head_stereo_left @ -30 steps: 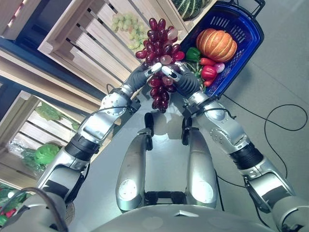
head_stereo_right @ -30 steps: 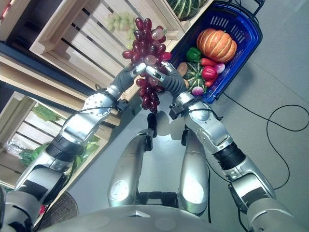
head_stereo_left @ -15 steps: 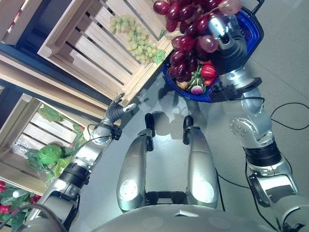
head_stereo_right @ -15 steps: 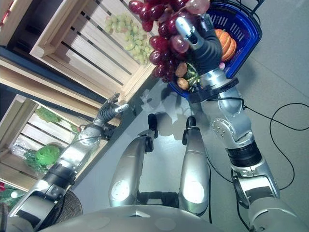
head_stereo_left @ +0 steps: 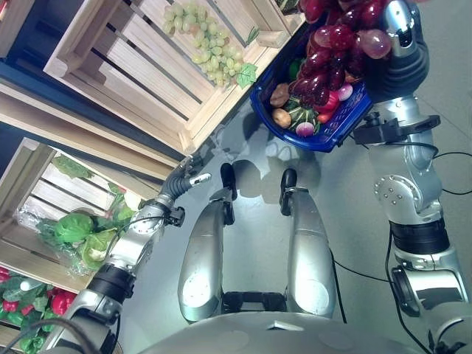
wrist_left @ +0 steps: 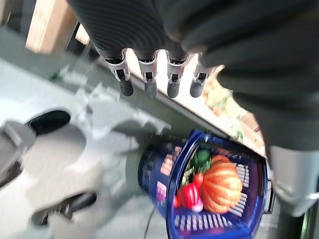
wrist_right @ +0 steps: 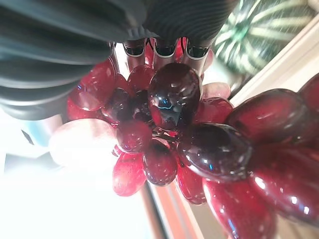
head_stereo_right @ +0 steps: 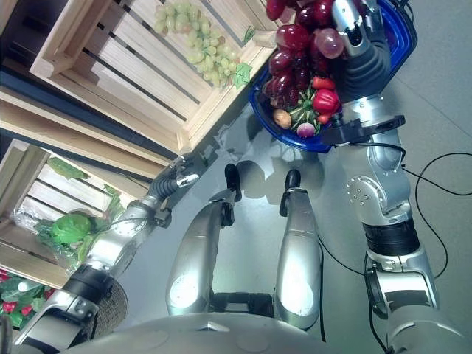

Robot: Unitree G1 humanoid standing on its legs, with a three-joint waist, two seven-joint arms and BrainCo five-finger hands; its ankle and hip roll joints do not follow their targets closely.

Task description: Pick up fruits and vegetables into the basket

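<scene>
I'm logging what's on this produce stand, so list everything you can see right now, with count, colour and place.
Bunch of red grapes: one, dark red, held up over the basket by the right hand.
Blue plastic basket: one, on the grey floor beside the crates.
Orange pumpkin: one, in the basket.
Red peppers: at least one, in the basket, among other small vegetables.
Bunch of green grapes: one, pale green, in the upper wooden crate.
Wooden slatted crates: at least two, light wood, on the robot's left.
Bagged leafy greens: green, in the lower crate.
Striped green melon: one, beyond the grapes.
Left hand: fingers straight, empty, by the crate edge.
Right hand: closed on the red grapes.
</scene>
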